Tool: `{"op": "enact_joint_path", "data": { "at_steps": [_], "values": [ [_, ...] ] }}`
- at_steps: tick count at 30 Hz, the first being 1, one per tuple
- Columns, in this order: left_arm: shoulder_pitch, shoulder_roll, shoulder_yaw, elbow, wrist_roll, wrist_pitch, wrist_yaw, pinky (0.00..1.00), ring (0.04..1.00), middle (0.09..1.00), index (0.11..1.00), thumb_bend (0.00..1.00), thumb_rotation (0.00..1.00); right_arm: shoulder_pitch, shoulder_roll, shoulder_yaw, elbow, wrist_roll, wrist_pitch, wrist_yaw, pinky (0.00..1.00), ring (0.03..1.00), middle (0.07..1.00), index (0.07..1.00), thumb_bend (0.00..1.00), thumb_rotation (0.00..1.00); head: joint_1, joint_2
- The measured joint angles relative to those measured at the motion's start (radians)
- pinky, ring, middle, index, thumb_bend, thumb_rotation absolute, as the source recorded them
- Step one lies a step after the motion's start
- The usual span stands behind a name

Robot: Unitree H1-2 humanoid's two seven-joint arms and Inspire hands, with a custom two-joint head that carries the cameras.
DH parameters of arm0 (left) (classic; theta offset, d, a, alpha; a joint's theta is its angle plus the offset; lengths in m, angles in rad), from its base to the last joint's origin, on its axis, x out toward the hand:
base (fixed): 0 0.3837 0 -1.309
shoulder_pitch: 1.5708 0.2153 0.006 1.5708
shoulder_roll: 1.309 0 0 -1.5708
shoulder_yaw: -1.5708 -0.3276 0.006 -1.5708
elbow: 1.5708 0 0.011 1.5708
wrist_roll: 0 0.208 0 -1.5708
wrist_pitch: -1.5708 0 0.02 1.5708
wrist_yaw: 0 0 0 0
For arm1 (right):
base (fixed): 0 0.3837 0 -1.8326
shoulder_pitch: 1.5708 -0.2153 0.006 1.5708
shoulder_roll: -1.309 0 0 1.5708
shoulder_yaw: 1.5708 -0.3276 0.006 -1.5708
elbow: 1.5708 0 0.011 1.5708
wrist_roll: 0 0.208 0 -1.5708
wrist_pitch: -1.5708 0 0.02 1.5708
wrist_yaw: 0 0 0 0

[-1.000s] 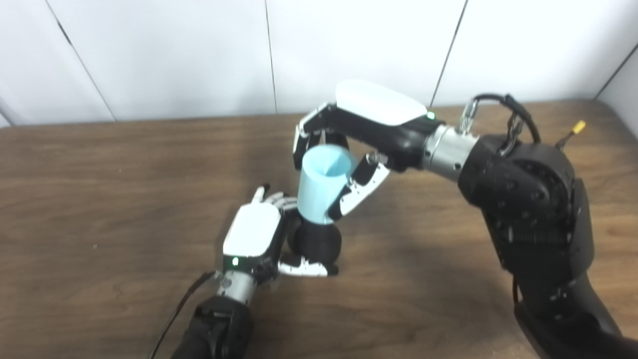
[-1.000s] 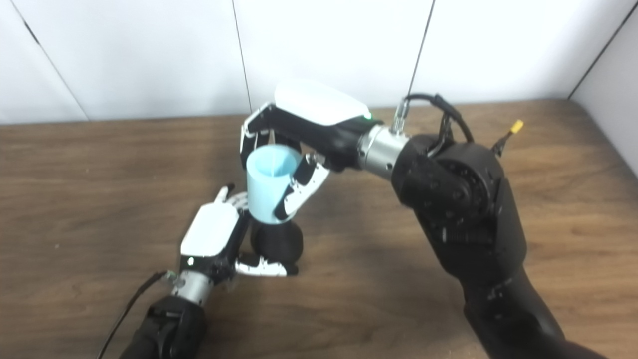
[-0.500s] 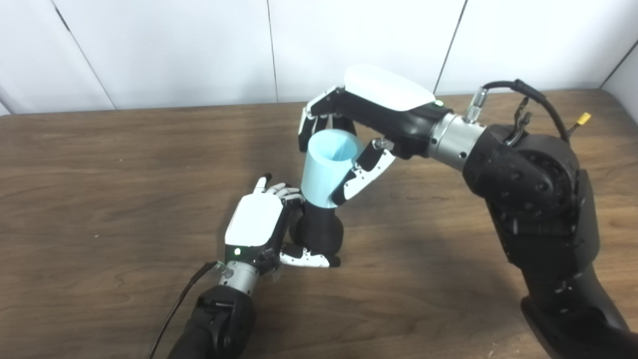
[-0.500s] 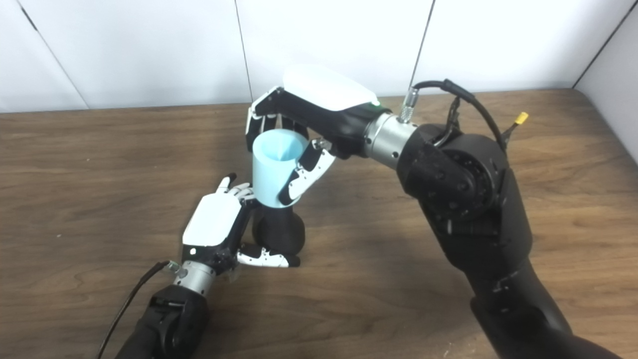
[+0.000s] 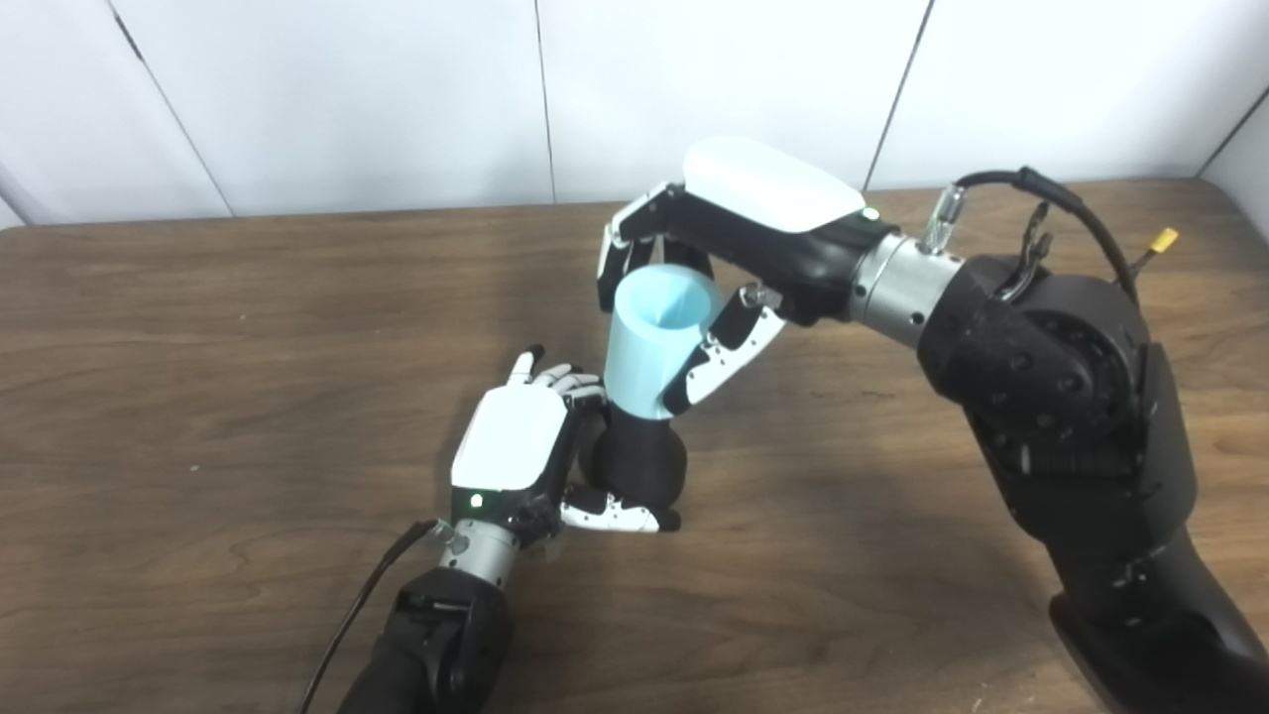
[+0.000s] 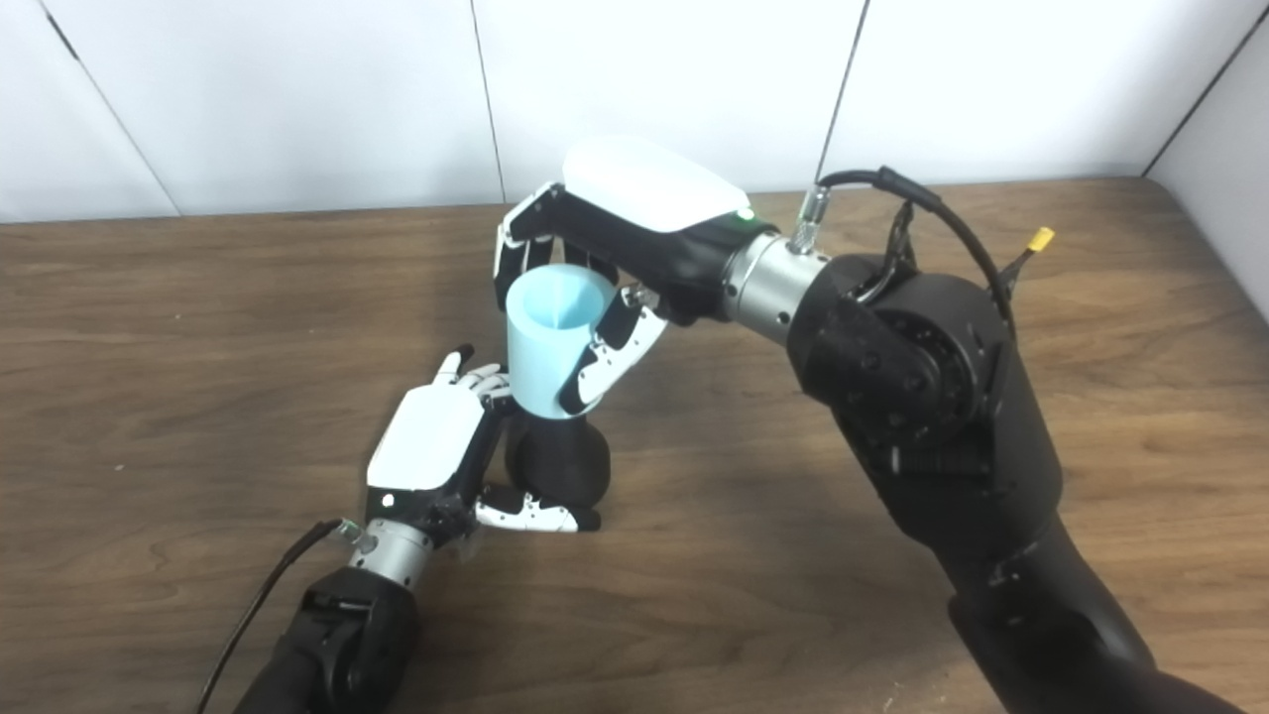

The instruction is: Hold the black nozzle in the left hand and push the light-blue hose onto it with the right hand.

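Left eye view: light-blue hose (image 5: 652,342) sits slightly lower on black nozzle (image 5: 639,461).

The left hand (image 5: 516,456) is wrapped around the black nozzle (image 5: 639,464), which stands upright on the wooden table (image 5: 198,397). The right hand (image 5: 714,268) grips the light-blue hose (image 5: 649,342) from the side, thumb on its near side. The hose's lower end sits over the nozzle's top, its open mouth facing up.

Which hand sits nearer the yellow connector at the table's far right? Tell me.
Right. The right hand grips the light-blue hose mid-table, closer to the yellow connector; the left hand, around the black nozzle, lies farther left.
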Motion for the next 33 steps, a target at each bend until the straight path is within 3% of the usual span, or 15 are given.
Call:
{"op": "enact_joint_path", "data": {
  "at_steps": [13,33],
  "values": [
    [0.000,0.000,-0.010,-0.004,0.020,0.005,-0.003,1.00,0.857,0.766,0.484,0.52,0.05,0.008,0.000,0.018,0.037,-0.011,-0.055,-0.022,0.34,0.373,0.505,0.510,0.51,0.00,0.002,0.006],
    [0.000,-0.001,-0.012,-0.010,0.029,0.005,-0.019,1.00,0.859,0.767,0.484,0.52,0.05,0.011,0.000,0.018,0.068,-0.013,-0.054,-0.031,0.31,0.367,0.503,0.530,0.51,0.00,0.000,0.012]
  ]
}}
